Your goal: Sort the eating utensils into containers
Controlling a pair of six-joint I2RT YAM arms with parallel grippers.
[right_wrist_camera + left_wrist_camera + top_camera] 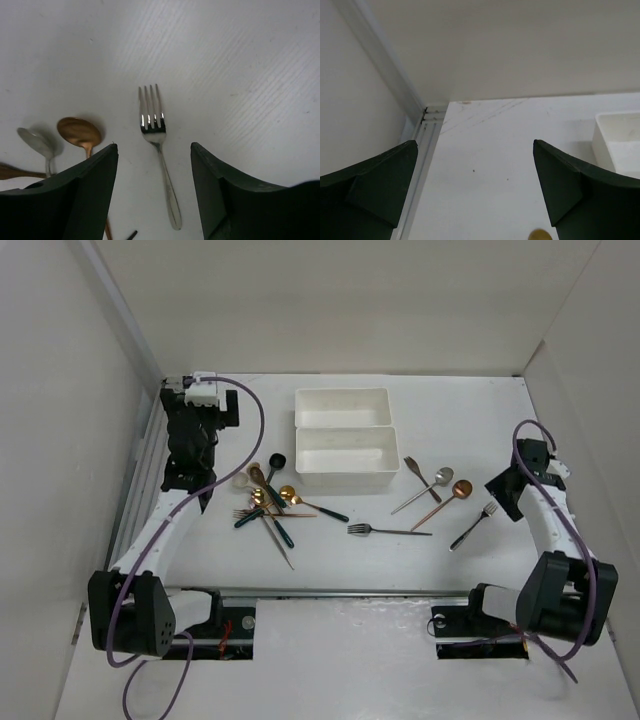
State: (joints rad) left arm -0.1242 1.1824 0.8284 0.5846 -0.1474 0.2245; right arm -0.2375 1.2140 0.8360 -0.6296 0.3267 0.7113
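Cutlery all out on the table (440, 410), none in either tray; by the look of it, sorting not yet begun.

Nearest to being picked: silver fork (152, 120), flat on the table at the right end of the spread, tines pointing away from the right wrist camera. Framed squarely between the fingers of the right gripper (154, 146), spread wide and holding nothing. Lined up that way probably to close across the fork's narrow neck; still hovering, not yet down at table level.

Just left of that fork: copper spoon (79, 131), then silver spoon (35, 142), then bronze fork (412, 465) close to the trays. Alone at centre near: dark-handled fork (375, 530). Five pieces on this side, several touching or crossing and so likely less easy to take one at a time.

On the left: heap (265, 502) of roughly seven pieces in gold, black, dark-teal and copper finishes, handles crossed over one another. Exact count hard to make out. Likely to need teasing apart before a clean grasp.

Two white trays at centre far, long sides touching: far tray (342, 392) and near tray (345, 480), both bare inside. Placed between the arms, seemingly within reach of each.

Left gripper (475, 145) likewise wide and empty, just left of the heap, aimed toward the far left corner.
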